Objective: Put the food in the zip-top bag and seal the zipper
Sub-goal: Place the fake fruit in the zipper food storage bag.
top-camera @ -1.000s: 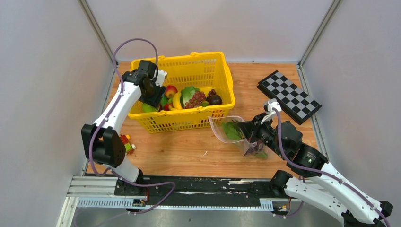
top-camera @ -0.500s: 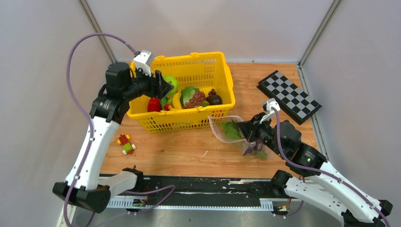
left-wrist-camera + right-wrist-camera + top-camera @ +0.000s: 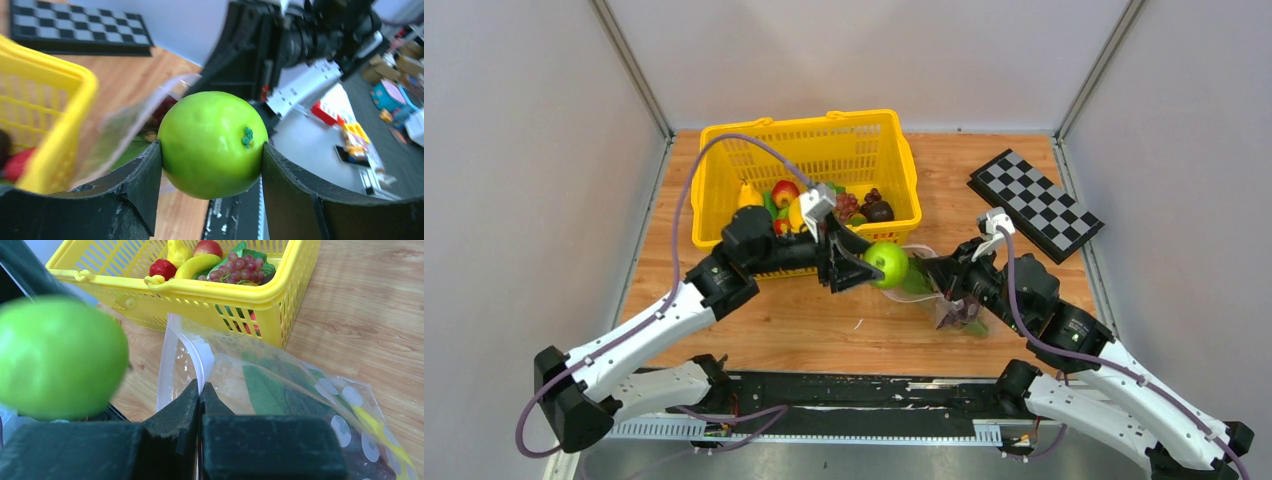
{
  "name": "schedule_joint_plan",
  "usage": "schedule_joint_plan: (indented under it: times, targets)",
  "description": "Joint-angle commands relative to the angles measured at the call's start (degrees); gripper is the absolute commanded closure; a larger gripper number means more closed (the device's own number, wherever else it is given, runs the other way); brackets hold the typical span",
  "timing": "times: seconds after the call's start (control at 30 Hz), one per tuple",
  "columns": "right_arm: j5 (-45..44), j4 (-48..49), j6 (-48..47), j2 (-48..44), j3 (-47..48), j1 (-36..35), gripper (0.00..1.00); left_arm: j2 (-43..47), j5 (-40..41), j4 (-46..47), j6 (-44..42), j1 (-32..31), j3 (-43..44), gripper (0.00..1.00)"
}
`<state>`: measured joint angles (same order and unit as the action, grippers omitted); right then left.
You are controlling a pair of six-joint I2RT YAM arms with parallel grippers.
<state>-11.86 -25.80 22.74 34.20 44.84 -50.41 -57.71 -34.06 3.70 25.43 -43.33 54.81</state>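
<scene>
My left gripper (image 3: 876,268) is shut on a green apple (image 3: 888,264), held just left of the zip-top bag's mouth and above the table. In the left wrist view the apple (image 3: 212,142) fills the gap between both fingers. The clear dotted zip-top bag (image 3: 300,390) lies on the wood with a leafy green (image 3: 262,390) inside. My right gripper (image 3: 200,390) is shut on the upper lip of the bag's mouth and holds it open. The pale zipper (image 3: 166,357) runs along that mouth. More food (image 3: 839,207) lies in the yellow basket (image 3: 894,170): grapes, a banana, a red apple.
A black-and-white checkerboard (image 3: 1034,205) lies at the back right of the wooden table. The yellow basket (image 3: 200,290) stands directly behind the bag's mouth. Grey walls close in on the left, right and back.
My left arm has lifted the green apple out of the basket and swung it right and forward to the bag's mouth. The right gripper and bag have stayed put.
</scene>
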Motion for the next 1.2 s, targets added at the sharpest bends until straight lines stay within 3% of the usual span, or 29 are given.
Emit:
schedule_joint_plan:
  times: [0.0, 0.43, 0.53, 0.7, 0.9, 1.17]
  targets:
    - [-0.23, 4.87, 2.19, -0.35, 1.40, 0.05, 0.97, -1.11, 3.21, 14.57, -0.20, -6.69, -3.03, 1.00]
    - [-0.95, 4.68, 3.00, -2.73, 1.31, 0.06, 0.97, -9.71, 16.01, 9.23, -11.55, -13.94, -2.97, 0.92]
    - [-1.35, 4.90, 3.29, -3.16, 0.98, 0.05, 0.97, -11.06, 23.12, 6.89, -14.96, -16.07, -2.53, 0.89]
    - [-1.71, 4.48, 3.22, -3.33, 1.10, 0.06, 0.97, -14.00, 26.80, 4.00, -17.78, -17.80, -0.01, 0.77]
    - [-2.86, 4.23, 3.24, -4.46, 0.72, 0.08, 0.97, -14.42, 27.30, 2.60, -18.29, -18.25, 0.98, 0.41]
    - [-3.42, 4.14, 3.19, -4.57, 0.16, 0.09, 0.96, -14.38, 25.19, -3.23, -21.10, -18.37, 4.61, 0.18]
